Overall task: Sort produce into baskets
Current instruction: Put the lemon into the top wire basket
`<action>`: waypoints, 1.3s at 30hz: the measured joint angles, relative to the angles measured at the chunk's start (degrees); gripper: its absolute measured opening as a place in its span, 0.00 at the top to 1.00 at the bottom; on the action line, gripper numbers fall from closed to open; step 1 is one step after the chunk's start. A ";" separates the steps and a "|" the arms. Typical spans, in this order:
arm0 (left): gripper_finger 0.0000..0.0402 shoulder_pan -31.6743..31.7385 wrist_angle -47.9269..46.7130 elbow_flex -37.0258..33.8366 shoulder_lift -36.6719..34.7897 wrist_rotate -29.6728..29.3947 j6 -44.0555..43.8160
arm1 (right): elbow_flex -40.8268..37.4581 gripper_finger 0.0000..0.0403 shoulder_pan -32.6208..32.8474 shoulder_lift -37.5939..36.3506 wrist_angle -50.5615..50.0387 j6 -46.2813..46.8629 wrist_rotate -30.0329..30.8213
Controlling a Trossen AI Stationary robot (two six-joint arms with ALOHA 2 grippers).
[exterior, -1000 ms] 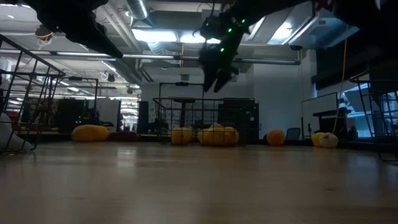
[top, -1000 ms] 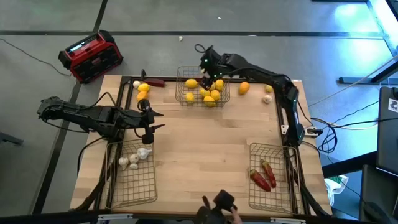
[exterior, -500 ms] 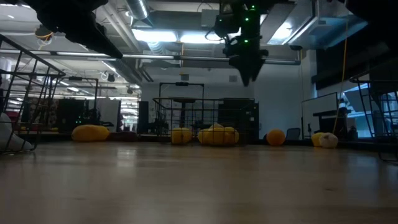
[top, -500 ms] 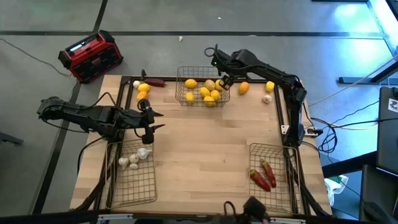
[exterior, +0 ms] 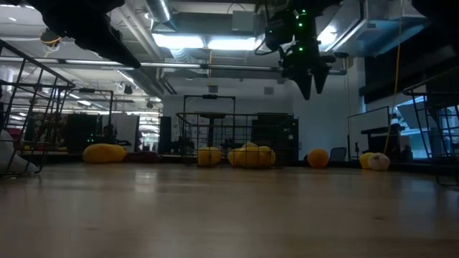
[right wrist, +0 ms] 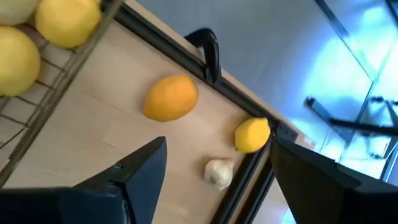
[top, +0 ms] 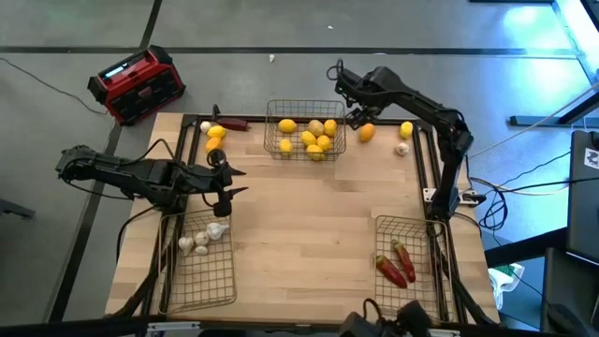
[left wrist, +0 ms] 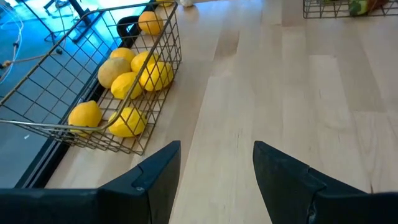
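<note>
A wire basket (top: 304, 133) at the far edge holds several yellow fruits. My right gripper (top: 355, 114) hangs open and tilted down just right of it, high above the table, over an orange fruit (right wrist: 170, 98). A lemon (right wrist: 252, 135) and a garlic bulb (right wrist: 218, 172) lie farther right on the table. My left gripper (top: 230, 183) waits open above the table's left side. The left near basket (top: 201, 267) holds garlic bulbs; the right near basket (top: 409, 281) holds red chilis (top: 397, 265).
At the far left corner lie two yellow fruits (top: 215, 138), a garlic bulb (top: 206, 125) and a red chili (top: 234, 123). A red-and-black box (top: 137, 84) stands on the floor beyond that corner. Bare wood fills the table's middle (top: 299, 225).
My right gripper has swung from above the far basket toward the table's right edge, tipping to point more steeply down and rolling as it went. It has stayed open with nothing in it. My left arm has kept still.
</note>
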 joint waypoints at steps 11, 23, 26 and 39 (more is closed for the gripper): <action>0.51 0.00 -1.70 -0.02 0.02 -0.02 -1.45 | -21.26 0.30 -0.38 -10.33 8.57 11.69 -0.32; 0.51 0.00 -1.05 -0.02 0.02 -0.02 -1.41 | -45.58 0.30 6.37 -17.16 40.48 23.97 -3.30; 0.51 0.00 -1.03 -0.02 0.02 -0.02 -1.40 | -49.50 0.30 8.46 -16.86 48.74 25.93 -1.74; 0.51 0.04 0.78 -0.02 0.02 -0.02 -1.23 | -59.16 0.30 10.11 -17.14 64.60 31.94 10.59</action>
